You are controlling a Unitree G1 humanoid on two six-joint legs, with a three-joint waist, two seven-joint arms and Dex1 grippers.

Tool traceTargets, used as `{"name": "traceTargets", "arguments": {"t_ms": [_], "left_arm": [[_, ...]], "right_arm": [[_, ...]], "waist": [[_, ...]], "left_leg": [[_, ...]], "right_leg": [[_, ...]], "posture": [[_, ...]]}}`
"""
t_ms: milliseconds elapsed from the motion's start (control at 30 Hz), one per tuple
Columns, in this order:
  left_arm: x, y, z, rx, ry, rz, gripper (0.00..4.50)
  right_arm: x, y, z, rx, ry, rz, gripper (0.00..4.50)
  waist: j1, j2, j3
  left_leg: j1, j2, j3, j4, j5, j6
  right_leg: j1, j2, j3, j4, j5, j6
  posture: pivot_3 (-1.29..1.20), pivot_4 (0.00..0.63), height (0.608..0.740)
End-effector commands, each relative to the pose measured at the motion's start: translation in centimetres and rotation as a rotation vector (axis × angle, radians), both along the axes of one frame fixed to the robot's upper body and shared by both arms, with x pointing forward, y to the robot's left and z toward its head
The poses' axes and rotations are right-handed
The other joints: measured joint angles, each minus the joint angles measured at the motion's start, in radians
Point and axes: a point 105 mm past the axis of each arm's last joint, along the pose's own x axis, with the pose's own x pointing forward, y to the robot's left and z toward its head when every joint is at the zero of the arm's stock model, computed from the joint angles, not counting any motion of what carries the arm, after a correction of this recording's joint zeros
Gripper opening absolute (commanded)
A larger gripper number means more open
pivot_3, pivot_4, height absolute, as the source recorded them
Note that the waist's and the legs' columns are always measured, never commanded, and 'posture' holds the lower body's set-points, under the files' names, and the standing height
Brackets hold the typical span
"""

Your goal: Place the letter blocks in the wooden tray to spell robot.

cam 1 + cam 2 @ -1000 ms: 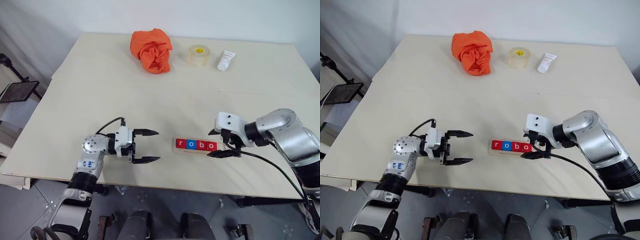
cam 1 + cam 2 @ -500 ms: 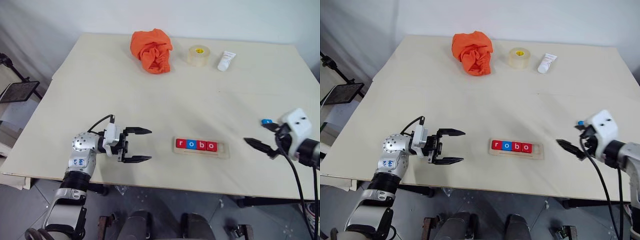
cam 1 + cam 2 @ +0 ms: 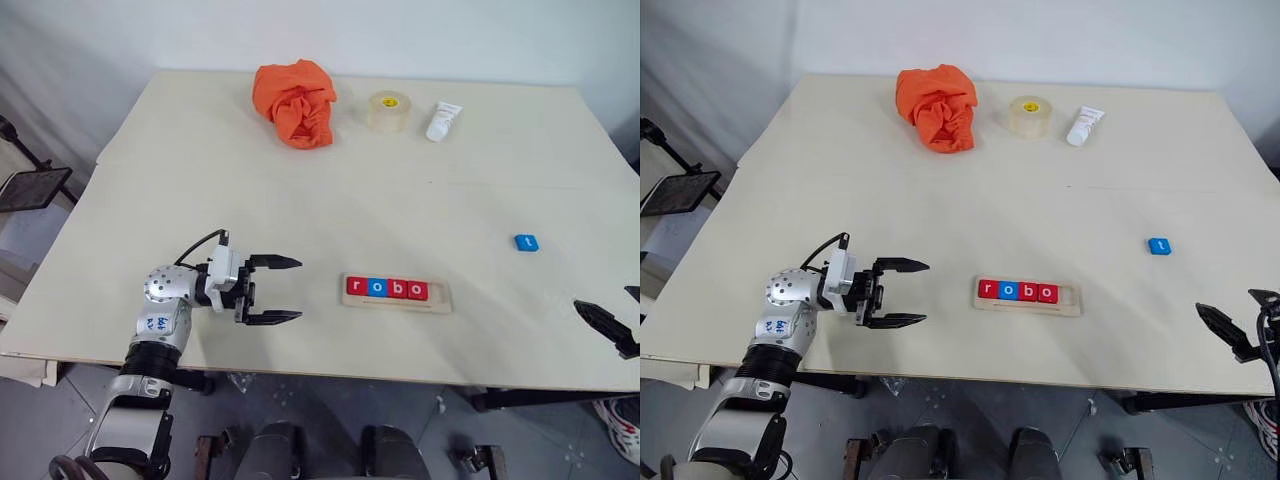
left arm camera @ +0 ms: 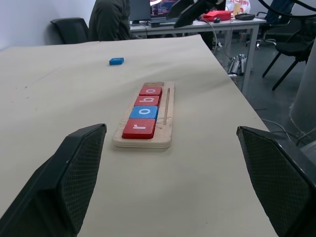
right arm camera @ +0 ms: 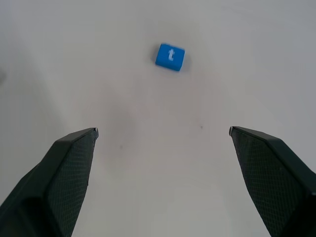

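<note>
The wooden tray (image 3: 441, 297) lies near the table's front edge. It holds letter blocks reading r (image 3: 356, 286), o (image 3: 377, 288), b (image 3: 397, 289), o (image 3: 417, 291), and its right end is bare. A blue t block (image 3: 526, 242) lies flat on the table to the tray's right, farther back. My left gripper (image 3: 298, 290) hovers open left of the tray, pointing level at it, nothing between its fingers. My right gripper (image 3: 1225, 302) is open and empty at the table's front right corner, nearer than the t block (image 5: 170, 56).
An orange cloth (image 3: 295, 100), a roll of clear tape (image 3: 388, 110) and a white tube (image 3: 440, 120) sit along the far edge. The table's front edge (image 3: 330, 378) runs just below both grippers. A dark stand (image 3: 30, 187) is off the left side.
My right gripper has swung from the tray's right end out to the front right corner, uncovering the blue t block. The left gripper has hardly moved.
</note>
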Motion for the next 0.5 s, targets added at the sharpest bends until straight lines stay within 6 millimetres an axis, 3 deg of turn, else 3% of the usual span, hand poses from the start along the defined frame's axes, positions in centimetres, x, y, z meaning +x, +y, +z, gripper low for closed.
{"name": "traceTargets", "arguments": {"t_ms": [33, 400, 500], "left_arm": [[-0.1, 0.5, 0.6, 0.000, -0.033, 0.006, 4.50], [-1.3, 1.3, 0.6, 0.016, -0.040, 0.013, 4.50], [-1.5, 1.4, 0.6, 0.020, -0.041, 0.018, 4.50]], "right_arm": [[1.6, 0.0, 0.8, -0.007, -0.025, 0.005, 4.46], [11.0, -0.8, -0.4, 0.037, -0.038, -0.040, 4.46], [12.7, -0.9, -1.0, 0.035, -0.025, -0.052, 4.46]], "waist": [[0.000, 0.000, 0.000], [-0.014, 0.000, 0.000], [-0.016, 0.000, 0.000]], "left_leg": [[0.000, 0.000, 0.000, 0.000, 0.000, 0.000], [-0.001, 0.000, -0.001, 0.000, 0.000, 0.000], [-0.001, 0.000, -0.001, 0.000, 0.000, 0.000]], "right_leg": [[0.000, 0.000, 0.000, 0.000, 0.000, 0.000], [-0.001, 0.000, -0.001, 0.001, 0.000, 0.000], [-0.001, 0.000, -0.002, 0.000, 0.000, 0.000]], "posture": [[0.00, 0.150, 0.740], [0.00, 0.150, 0.740], [0.00, 0.150, 0.740]]}}
